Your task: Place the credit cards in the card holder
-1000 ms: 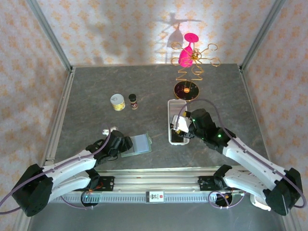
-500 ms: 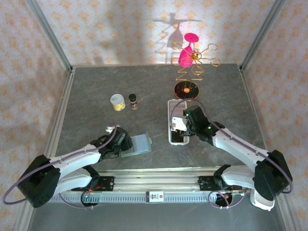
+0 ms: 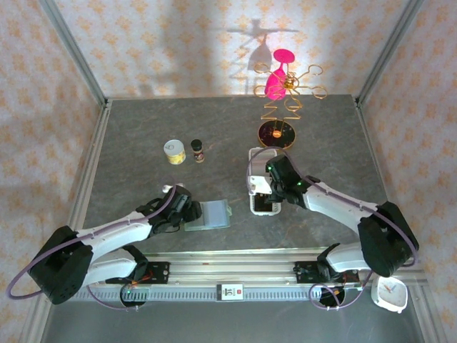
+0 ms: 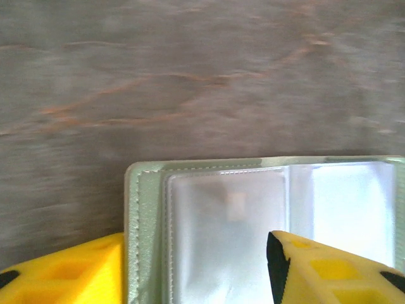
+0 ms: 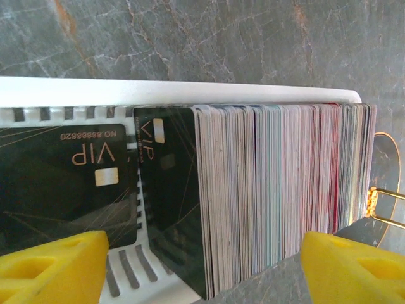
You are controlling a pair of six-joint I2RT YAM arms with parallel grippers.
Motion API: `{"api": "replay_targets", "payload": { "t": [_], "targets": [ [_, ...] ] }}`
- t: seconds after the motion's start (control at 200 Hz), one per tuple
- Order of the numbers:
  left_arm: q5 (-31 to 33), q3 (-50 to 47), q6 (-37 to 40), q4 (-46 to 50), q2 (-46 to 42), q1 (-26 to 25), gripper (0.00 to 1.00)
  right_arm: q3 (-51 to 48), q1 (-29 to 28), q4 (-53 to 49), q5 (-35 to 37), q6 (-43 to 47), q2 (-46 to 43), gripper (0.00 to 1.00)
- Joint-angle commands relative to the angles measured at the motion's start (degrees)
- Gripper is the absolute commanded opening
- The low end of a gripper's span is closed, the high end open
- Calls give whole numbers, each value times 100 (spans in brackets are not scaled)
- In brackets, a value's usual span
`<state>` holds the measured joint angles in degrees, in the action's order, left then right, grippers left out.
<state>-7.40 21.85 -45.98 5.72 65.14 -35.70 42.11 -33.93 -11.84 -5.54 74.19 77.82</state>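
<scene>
The card holder lies open on the counter beneath the left gripper, fingers part shut on it — the right gripper, wide open and empty, hangs over credit cards in a white tray.

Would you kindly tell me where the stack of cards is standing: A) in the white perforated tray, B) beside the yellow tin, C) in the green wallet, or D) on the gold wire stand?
A: the stack of cards stands on edge inside the white perforated tray.
</scene>
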Motion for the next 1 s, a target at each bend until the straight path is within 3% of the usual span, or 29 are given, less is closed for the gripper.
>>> {"api": "replay_targets", "payload": {
  "t": [0.0,0.4,0.586,0.751,0.871,0.996],
  "targets": [
    [-579,135,54,-782,91,-33,56,251,36,191,21,171,148,79],
    [-729,215,106,-802,273,-117,57,280,39,638,97,341,593,80],
    [-215,230,217,-230,-90,-116,59,343,42,748,166,426,760,76],
    [-26,115,265,73,-390,-112,60,377,40,705,211,491,756,65],
    [-16,42,247,133,-490,-118,60,413,44,479,155,499,682,50],
    [-25,21,233,132,-516,-117,60,456,44,178,117,507,620,44]
  ]
}}
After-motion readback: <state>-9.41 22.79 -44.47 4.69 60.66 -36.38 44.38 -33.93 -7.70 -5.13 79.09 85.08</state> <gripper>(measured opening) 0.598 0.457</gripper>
